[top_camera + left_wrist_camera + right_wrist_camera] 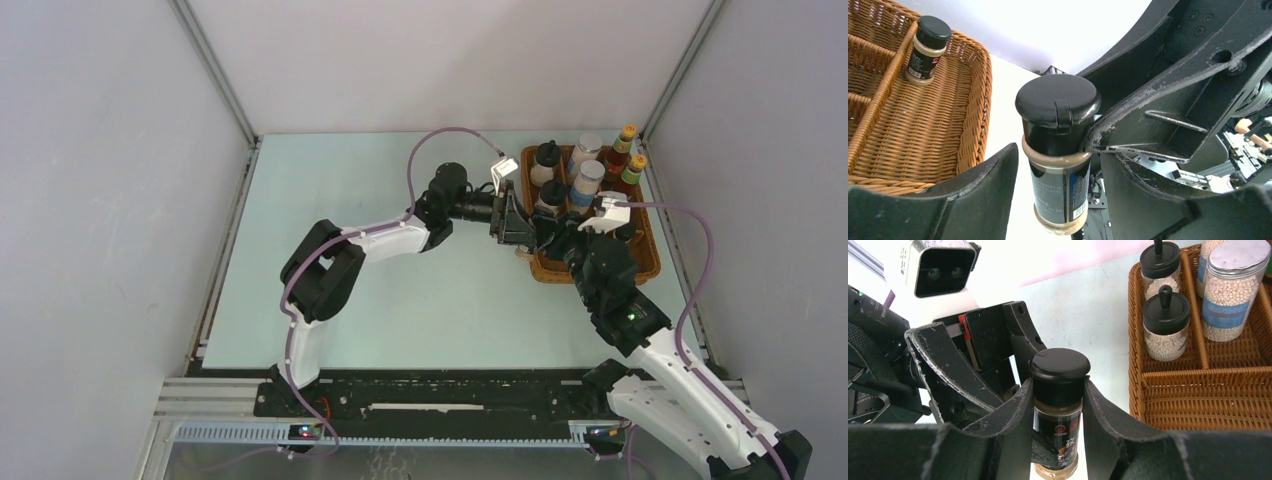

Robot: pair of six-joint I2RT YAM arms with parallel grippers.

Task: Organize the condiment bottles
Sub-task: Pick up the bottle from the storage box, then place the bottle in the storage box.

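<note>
**A:** What does the right gripper have?

**B:** The right gripper (1057,392) is clamped on a small dark jar with a black plastic flip cap (1059,365). Its two fingers press on the neck just under the cap, and the jar is upright.

**A:** And the left gripper?

**B:** The left gripper (1058,167) faces it with its jaws partly open, one finger on each side of the same jar. A gap shows on one side. I cannot tell whether the other finger touches.

**A:** What is around them?

**B:** Just to the right gripper's right is a brown wicker divided tray (1137,385), and the held jar is outside its rim. Ahead on that side, two clear black-lidded jars of white grains (1166,325) stand in the tray. Beside them is a silver-lidded blue-label jar (1235,287). Farther off are two red sauce bottles with orange caps (631,172). A second black-capped dark jar (927,47) stands in another compartment.
</note>
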